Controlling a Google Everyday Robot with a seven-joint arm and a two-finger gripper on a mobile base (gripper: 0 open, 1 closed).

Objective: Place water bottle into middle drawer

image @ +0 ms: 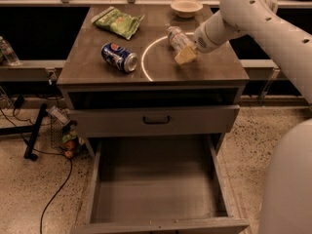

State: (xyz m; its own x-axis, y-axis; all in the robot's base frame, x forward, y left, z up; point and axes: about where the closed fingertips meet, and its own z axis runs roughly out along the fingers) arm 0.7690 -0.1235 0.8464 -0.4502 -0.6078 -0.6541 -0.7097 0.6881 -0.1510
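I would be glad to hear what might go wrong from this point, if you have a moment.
The water bottle lies on its side on the cabinet top, right by the claw; being round, it may roll away when touched, perhaps toward the bowl. The middle drawer is open well below the top; a weak grip could drop the bottle outside it.
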